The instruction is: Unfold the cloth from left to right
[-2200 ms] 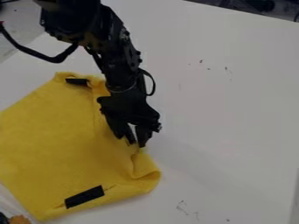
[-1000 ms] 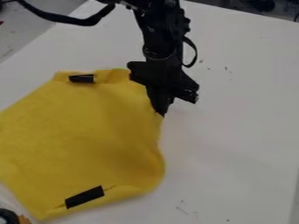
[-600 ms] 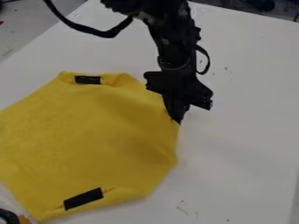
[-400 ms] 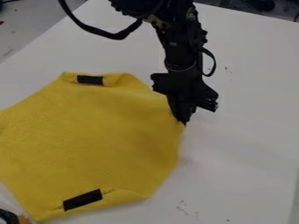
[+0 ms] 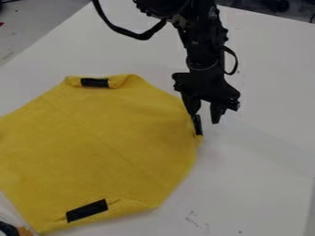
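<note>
The yellow cloth (image 5: 98,143) lies spread across the left and centre of the table (image 5: 265,156), its right corner drawn out to a black strip (image 5: 197,125) — the main unfolding is judged complete. Small turned-over edges remain at the top and bottom strips. The gripper (image 5: 205,118) is at that right corner, fingers moderately parted with nothing between them — remaining work: clear the arm and, if required, flatten the edges

Yellow cloth (image 5: 102,147), black-taped at its edges, spread nearly flat on the white table (image 5: 258,152).
</note>
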You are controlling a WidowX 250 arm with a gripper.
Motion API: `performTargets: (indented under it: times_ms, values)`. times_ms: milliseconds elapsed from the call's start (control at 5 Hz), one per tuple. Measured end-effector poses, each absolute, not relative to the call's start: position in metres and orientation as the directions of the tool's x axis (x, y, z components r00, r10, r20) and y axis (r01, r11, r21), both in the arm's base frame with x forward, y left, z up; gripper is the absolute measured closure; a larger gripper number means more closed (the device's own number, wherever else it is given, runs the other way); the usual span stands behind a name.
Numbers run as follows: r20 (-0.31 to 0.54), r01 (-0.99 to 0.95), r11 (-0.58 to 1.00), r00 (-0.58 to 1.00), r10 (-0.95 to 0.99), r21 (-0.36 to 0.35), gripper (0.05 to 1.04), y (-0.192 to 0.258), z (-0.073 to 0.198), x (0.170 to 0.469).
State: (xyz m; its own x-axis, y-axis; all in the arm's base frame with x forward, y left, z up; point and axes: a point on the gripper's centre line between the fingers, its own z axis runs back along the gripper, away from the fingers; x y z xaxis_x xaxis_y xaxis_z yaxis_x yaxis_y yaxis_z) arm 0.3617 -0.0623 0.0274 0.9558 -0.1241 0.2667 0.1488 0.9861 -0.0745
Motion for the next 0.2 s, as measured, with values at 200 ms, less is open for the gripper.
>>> performTargets:
  times_ms: [200]
  values:
    - [0.269,0.117,0.989,0.959,-0.088,-0.092,0.072,-0.0758,0.0237,0.3746]
